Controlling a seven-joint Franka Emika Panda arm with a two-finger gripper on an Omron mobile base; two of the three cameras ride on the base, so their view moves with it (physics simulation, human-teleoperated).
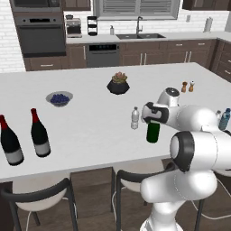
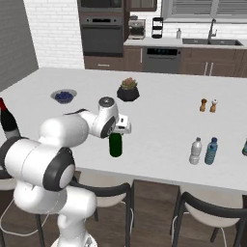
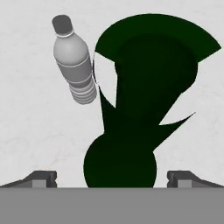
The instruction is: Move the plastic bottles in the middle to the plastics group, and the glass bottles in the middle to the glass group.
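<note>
Gripper (image 3: 112, 177) sits directly over the green bottle (image 1: 153, 131), fingers spread apart either side of its neck, not clamped; judged a top-down approach to grip the slim neck for carrying toward the wine bottles (image 1: 39, 134) at 9 o'clock. Green bottle stands mid-counter (image 1: 90, 135), upright. One clear bottle (image 1: 135, 118) stands just beside it at 10 o'clock. Bottle neck hidden under the hand in both base views; finger contact cannot be confirmed.

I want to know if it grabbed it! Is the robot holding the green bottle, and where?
Nothing is held yet. The hand is open at the green bottle, with its fingers spread wide on each side of the top.
</note>
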